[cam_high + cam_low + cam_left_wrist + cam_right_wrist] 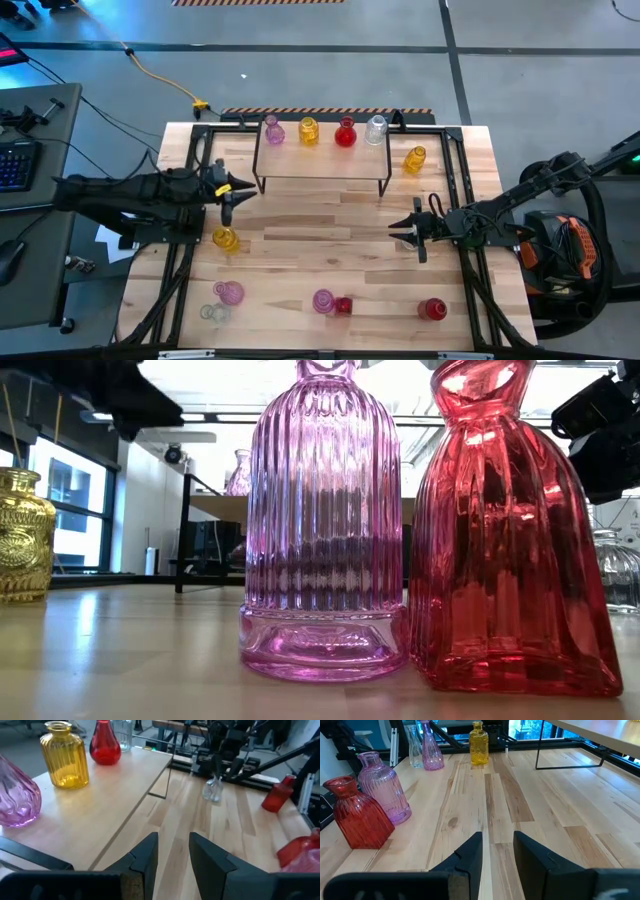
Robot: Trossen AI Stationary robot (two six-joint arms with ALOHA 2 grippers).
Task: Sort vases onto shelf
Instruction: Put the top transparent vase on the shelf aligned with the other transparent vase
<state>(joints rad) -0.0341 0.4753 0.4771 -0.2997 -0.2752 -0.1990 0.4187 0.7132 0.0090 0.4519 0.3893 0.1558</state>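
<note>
Four glass vases stand on the low light-wood shelf (320, 158); both hands, left hand (228, 196) and right hand (411, 232), hover released and empty. Next comes grasping the yellow-amber ribbed glass vase (226, 238) on the desk (330, 260).

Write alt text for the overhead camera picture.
Four vases, pink, yellow, red and clear, line the shelf at the table's far edge. Eight more stand on the tabletop. The left gripper and right gripper hover empty and slightly open.
</note>
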